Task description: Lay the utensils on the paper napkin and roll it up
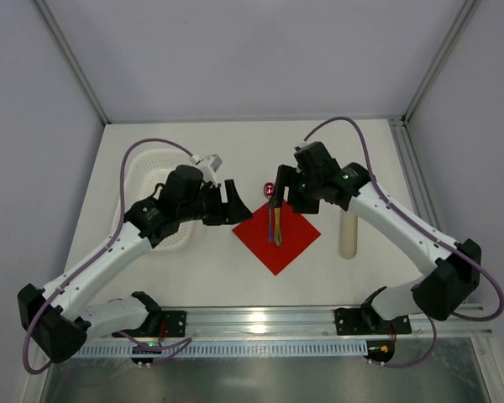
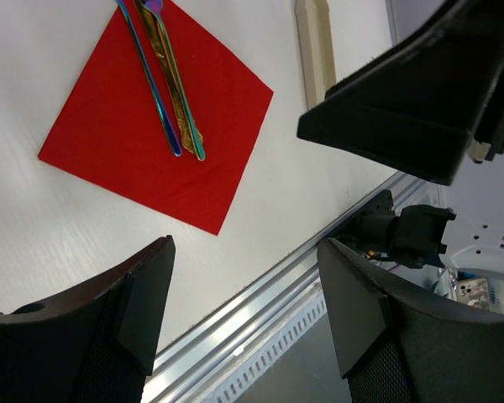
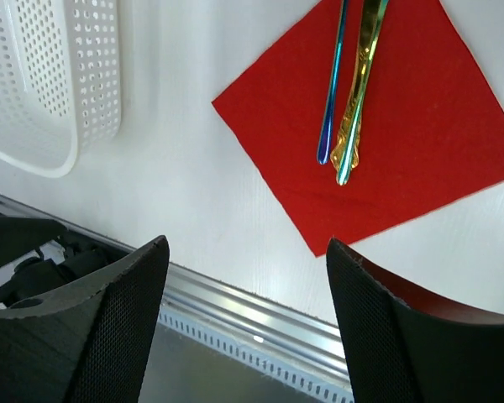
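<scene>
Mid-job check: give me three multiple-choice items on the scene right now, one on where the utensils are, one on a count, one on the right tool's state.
1. Where do the utensils lie?
A. in the white basket
B. on the red napkin
C. on the beige tray

2. How many utensils are there?
A. one
B. three
C. four

3. The right tool is:
A. shut on a utensil
B. shut on the napkin
C. open and empty

Answers:
1 B, they rest on the flat napkin, which lies between the basket and the tray.
2 B, three slim handles lie side by side.
3 C, its jaws stand apart with nothing between them.
</scene>
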Robot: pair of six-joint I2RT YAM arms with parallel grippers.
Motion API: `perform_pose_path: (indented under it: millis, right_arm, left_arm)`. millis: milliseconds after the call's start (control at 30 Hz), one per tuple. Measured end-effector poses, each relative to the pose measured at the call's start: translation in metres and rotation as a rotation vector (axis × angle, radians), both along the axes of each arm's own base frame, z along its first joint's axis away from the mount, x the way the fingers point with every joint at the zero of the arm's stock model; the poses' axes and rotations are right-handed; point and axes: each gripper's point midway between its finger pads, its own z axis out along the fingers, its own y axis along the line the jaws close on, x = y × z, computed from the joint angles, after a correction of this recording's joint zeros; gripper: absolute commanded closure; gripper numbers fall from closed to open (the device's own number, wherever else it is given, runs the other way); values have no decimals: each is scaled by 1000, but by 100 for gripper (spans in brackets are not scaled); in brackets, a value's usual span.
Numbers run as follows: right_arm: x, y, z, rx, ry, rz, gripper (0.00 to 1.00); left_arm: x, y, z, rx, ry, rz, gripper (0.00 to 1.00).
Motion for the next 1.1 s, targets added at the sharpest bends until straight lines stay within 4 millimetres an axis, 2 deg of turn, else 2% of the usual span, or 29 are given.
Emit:
perform_pose_path:
  millis: [100,167,333,433,567,700,1100]
  right_arm:
    - [-17,-13,2,42,6,-80,23]
    - [-29,-21,-16,75,34,-148,23]
    - [-65,-47,-86,87,168,-333,22]
    - [-74,-53,-100,131,208,-446,23]
    - [-74,-47,-98,237,203,-569,23]
    - [-75,-38,-100,260,216,-624,22]
    - [-86,-2,-150,243,349,-742,23]
  left_arm:
    - [-1,1,-1,-16,0,14,27]
    - [-2,5,-8,-10,-7,22,27]
    - [-4,20,-31,49,-36,50,27]
    - [-4,26,-27,61,-60,66,25]
    - [-11,33,-13,40,-95,67,25]
    - [-15,40,-5,26,-117,82,25]
    - [-16,43,-12,34,-104,106,25]
